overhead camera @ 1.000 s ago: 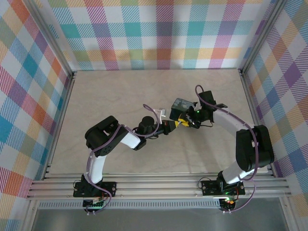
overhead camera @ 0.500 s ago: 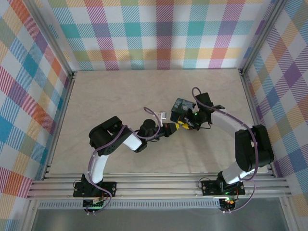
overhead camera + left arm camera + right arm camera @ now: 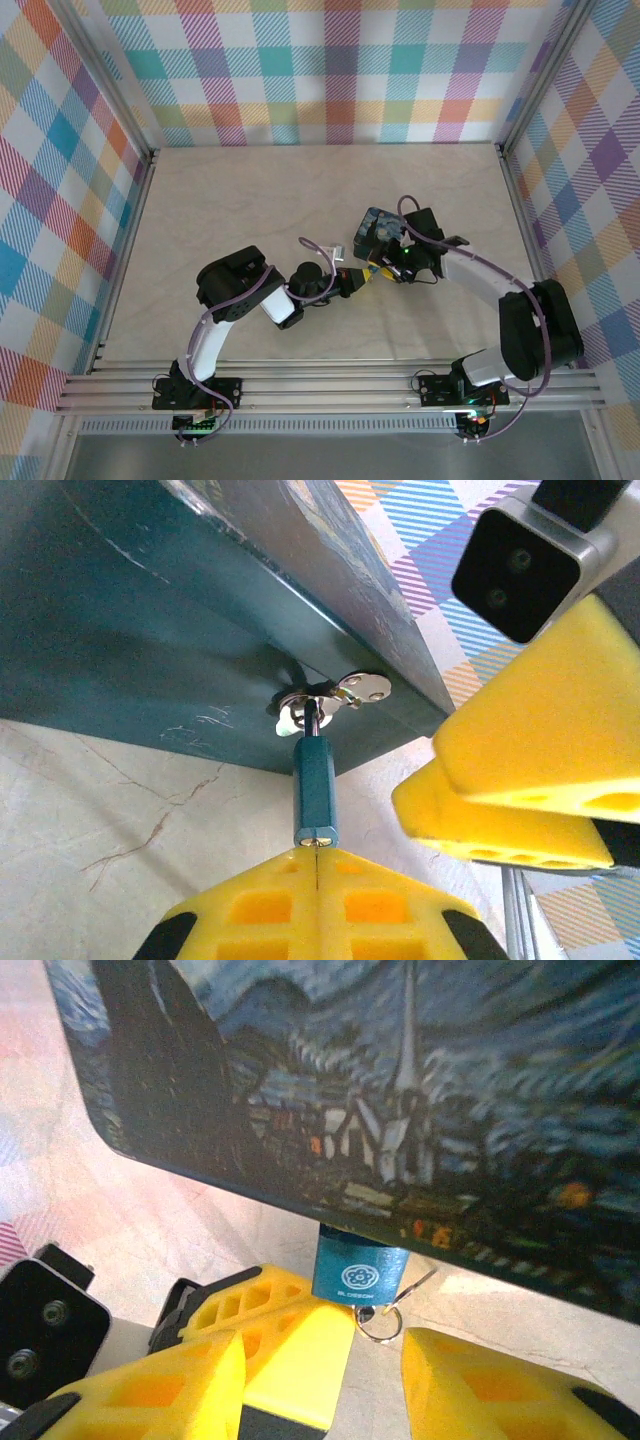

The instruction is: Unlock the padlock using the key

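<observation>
A case printed with a starry-night painting stands on the table. The padlock is a small teal block hanging from the case's silver hasp. Edge-on, the padlock points its keyhole end at my left gripper. That gripper is shut on the key, whose thin blade runs from the seam between the fingers into the padlock's underside. A key ring dangles beside it. My right gripper is open just below the case, its fingers apart and holding nothing.
Marbled tabletop stretches to the left and back. Aluminium rails run along the near edge, and checked walls close in the other sides. The right wrist camera hangs close above the left gripper.
The right gripper's jaws have spread apart. The left arm's elbow has swung to the right, and the case has shifted slightly nearer. The left gripper stays shut.
</observation>
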